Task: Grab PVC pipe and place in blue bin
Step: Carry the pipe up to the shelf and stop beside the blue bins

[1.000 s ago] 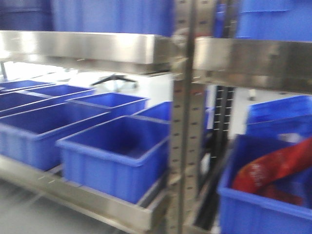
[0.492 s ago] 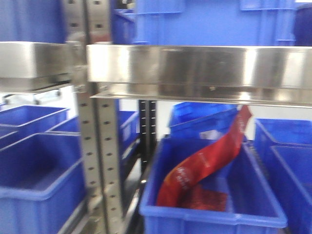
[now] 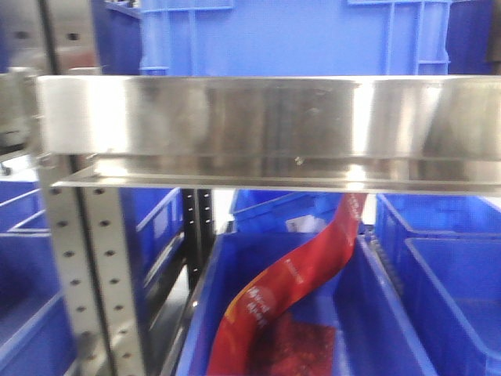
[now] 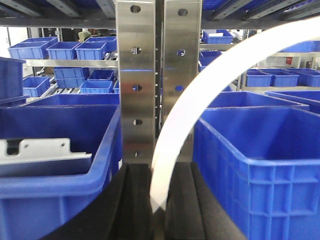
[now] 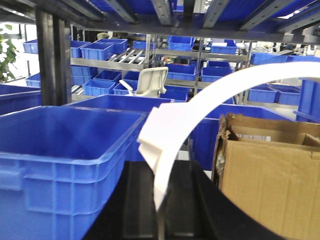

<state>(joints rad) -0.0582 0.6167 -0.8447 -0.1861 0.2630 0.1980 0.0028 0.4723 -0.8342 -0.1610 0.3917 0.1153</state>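
Note:
In the left wrist view a thin white curved part rises from between the black fingers of my left gripper, which hold no pipe, and arcs off to the upper right. The right wrist view shows a similar white arc, and my right gripper holds no pipe. I cannot tell whether these arcs are one piece or two. An open blue bin stands just right of the left gripper, and another blue bin just left of the right gripper. Neither gripper shows in the front view.
A steel shelf beam crosses the front view, with a perforated upright at left. Below is a blue bin holding a red bag. A steel post faces the left gripper. A cardboard box sits right of the right gripper.
The front view has swung to the right: the upright post slid from centre to the left edge, and the bin with the red bag came from the right edge to the middle.

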